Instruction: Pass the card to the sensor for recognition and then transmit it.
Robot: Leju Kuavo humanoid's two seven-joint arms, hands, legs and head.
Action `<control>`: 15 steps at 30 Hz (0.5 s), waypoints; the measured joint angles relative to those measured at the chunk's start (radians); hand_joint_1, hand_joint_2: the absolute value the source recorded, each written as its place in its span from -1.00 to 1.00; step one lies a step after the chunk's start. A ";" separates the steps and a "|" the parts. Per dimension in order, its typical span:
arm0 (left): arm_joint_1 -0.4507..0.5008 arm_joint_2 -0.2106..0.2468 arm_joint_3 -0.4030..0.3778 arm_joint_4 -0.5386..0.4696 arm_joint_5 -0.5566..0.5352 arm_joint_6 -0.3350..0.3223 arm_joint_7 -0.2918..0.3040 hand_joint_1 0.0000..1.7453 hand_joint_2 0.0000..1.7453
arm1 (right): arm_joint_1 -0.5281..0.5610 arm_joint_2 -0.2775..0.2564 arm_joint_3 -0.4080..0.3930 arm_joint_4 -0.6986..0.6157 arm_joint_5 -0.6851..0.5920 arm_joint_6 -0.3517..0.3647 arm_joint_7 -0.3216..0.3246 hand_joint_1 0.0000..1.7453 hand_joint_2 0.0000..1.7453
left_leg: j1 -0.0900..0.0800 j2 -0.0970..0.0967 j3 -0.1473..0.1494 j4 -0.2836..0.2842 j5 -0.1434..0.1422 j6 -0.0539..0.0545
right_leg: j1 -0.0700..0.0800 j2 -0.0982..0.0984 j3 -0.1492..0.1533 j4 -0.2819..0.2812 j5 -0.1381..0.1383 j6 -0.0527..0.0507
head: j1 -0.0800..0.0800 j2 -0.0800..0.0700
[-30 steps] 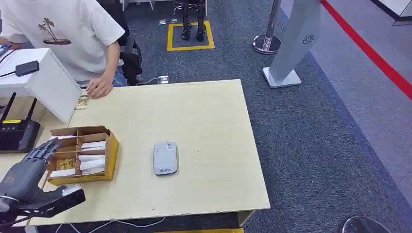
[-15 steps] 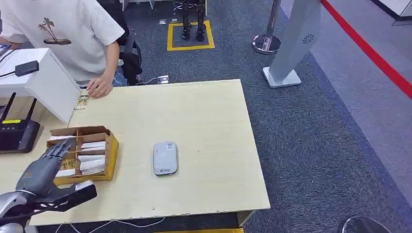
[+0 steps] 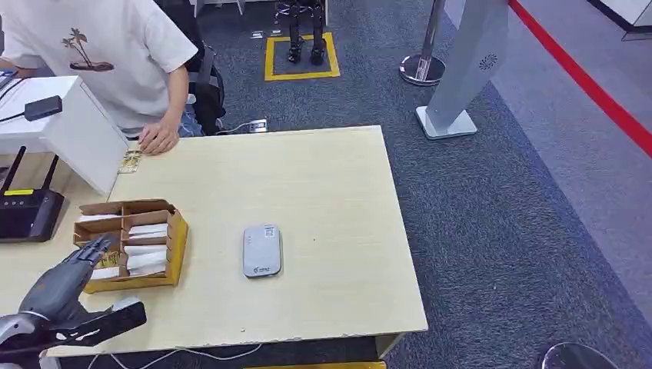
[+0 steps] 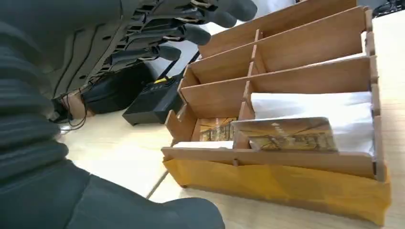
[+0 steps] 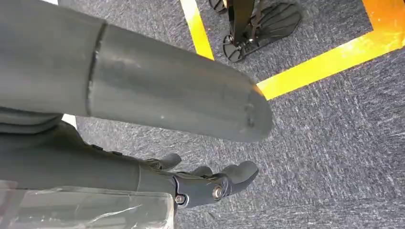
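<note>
My left hand (image 3: 65, 280) hangs empty, fingers spread, its fingertips over the near end of the divided card box (image 3: 173, 238); its palm hides part of the compartments. A patterned card (image 4: 286, 135) stands just ahead of the fingers. The sensor (image 3: 261, 250) lies well off to the hand's right. My right hand (image 5: 210, 183) is held loosely apart above carpet, empty.

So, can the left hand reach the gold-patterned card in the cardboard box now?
Probably yes: the left hand hovers open beside the cardboard box, and nothing covers the gold-patterned card.
</note>
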 joint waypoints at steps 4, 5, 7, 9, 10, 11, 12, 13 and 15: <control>0.002 0.010 0.000 -0.001 -0.002 -0.002 0.008 -1.00 1.00 | 0.000 0.000 -0.006 0.000 0.011 0.000 0.001 -1.00 -1.00 | 0.000 0.000 0.000 0.000 0.000 0.000 | 0.000 0.000 0.000 0.000 0.000 0.000 | 0.000 0.000; 0.002 0.011 0.000 -0.001 -0.002 -0.003 0.009 -1.00 1.00 | 0.000 0.000 -0.006 0.000 0.012 0.000 0.002 -1.00 -1.00 | 0.000 0.000 0.000 0.000 0.000 0.000 | 0.000 0.000 0.000 0.000 0.000 0.000 | 0.000 0.000; 0.001 0.012 0.000 -0.001 -0.003 -0.005 0.010 -1.00 1.00 | 0.000 0.000 -0.008 0.000 0.013 0.000 0.002 -1.00 -1.00 | 0.000 0.000 0.000 0.000 0.000 0.000 | 0.000 0.000 0.000 0.000 0.000 0.000 | 0.000 0.000; -0.004 0.012 -0.001 -0.001 -0.007 -0.011 0.016 -1.00 1.00 | -0.001 0.000 -0.008 0.000 0.015 0.000 0.002 -1.00 -1.00 | 0.000 0.000 0.000 0.000 0.000 0.000 | 0.000 0.000 0.000 0.000 0.000 0.000 | 0.000 0.000; -0.009 0.012 -0.003 0.000 -0.010 -0.013 0.017 -1.00 1.00 | -0.001 0.000 -0.008 0.000 0.018 0.000 0.003 -1.00 -1.00 | 0.000 0.000 0.000 0.000 0.000 0.000 | 0.000 0.000 0.000 0.000 0.000 0.000 | 0.000 0.000; -0.015 0.012 -0.006 0.000 -0.011 -0.016 0.017 -1.00 1.00 | -0.001 0.000 -0.008 0.000 0.020 0.000 0.003 -1.00 -1.00 | 0.000 0.000 0.000 0.000 0.000 0.000 | 0.000 0.000 0.000 0.000 0.000 0.000 | 0.000 0.000; -0.021 0.011 -0.008 0.002 -0.011 -0.016 0.017 -1.00 1.00 | -0.002 0.000 -0.008 0.000 0.025 0.000 0.003 -1.00 -1.00 | 0.000 0.000 0.000 0.000 0.000 0.000 | 0.000 0.000 0.000 0.000 0.000 0.000 | 0.000 0.000; -0.026 0.011 -0.010 0.003 -0.014 -0.018 0.017 -1.00 1.00 | -0.003 0.000 -0.008 0.000 0.027 0.000 0.003 -1.00 -1.00 | 0.000 0.000 0.000 0.000 0.000 0.000 | 0.000 0.000 0.000 0.000 0.000 0.000 | 0.000 0.000; -0.033 0.011 -0.014 0.005 -0.014 -0.018 0.017 -1.00 1.00 | -0.003 0.000 -0.008 0.000 0.028 0.000 0.003 -1.00 -1.00 | 0.000 0.000 0.000 0.000 0.000 0.000 | 0.000 0.000 0.000 0.000 0.000 0.000 | 0.000 0.000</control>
